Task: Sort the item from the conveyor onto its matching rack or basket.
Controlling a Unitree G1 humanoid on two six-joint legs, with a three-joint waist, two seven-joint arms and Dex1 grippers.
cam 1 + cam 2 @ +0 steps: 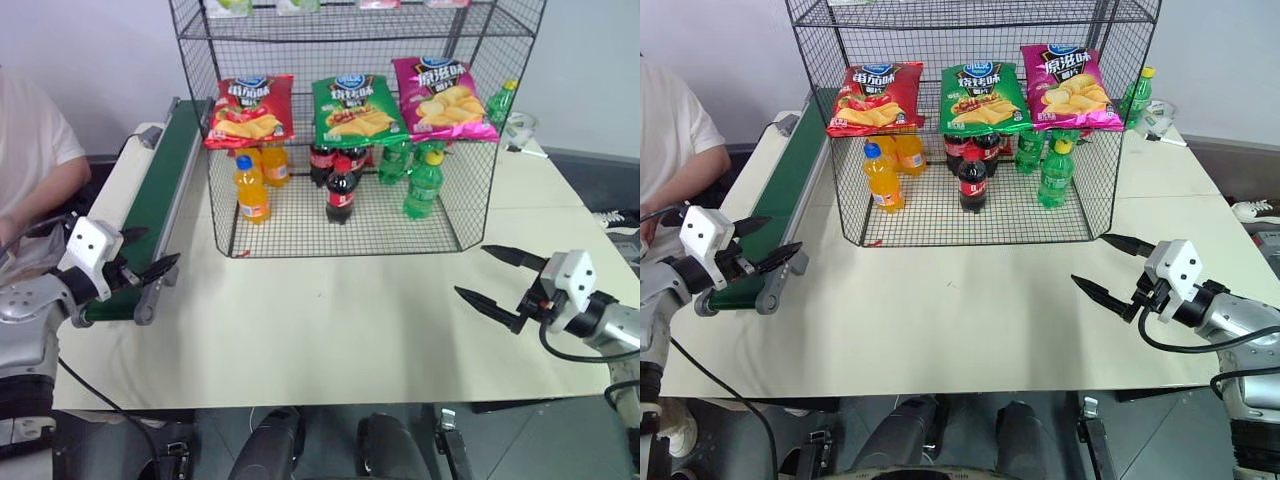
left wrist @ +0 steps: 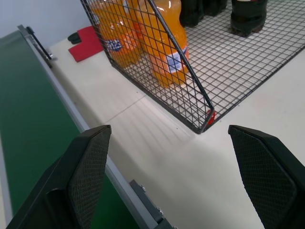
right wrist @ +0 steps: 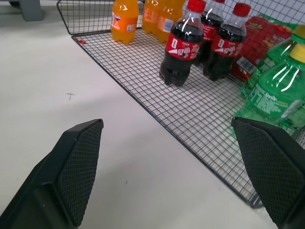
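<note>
The left claw (image 1: 140, 262) is close to us on the left, with its two black fingers spread wide and nothing between them. It hangs over the near end of the long dark green conveyor belt with grey metal rails (image 1: 165, 175). The right claw (image 1: 500, 278) is close to us on the right, above the pale flat desk (image 1: 330, 330). Its fingers are spread wide too, and it holds nothing. A bit farther back, the tall dark grey wire rack (image 1: 350, 225) stands on the desk. On its bottom wire floor are orange drink bottles (image 1: 251, 188), dark cola bottles with red caps (image 1: 340, 188) and green bottles with yellow caps (image 1: 423, 185), side by side. Just above them, on the next shelf, lies the shiny red chip bag with a blue round logo (image 1: 250, 108), at the left end over the orange bottles. Beside it is a green chip bag (image 1: 355, 110), and then a pink chip bag (image 1: 442, 97). At the far left edge sits a person in a white shirt (image 1: 30, 150), next to the belt.
</note>
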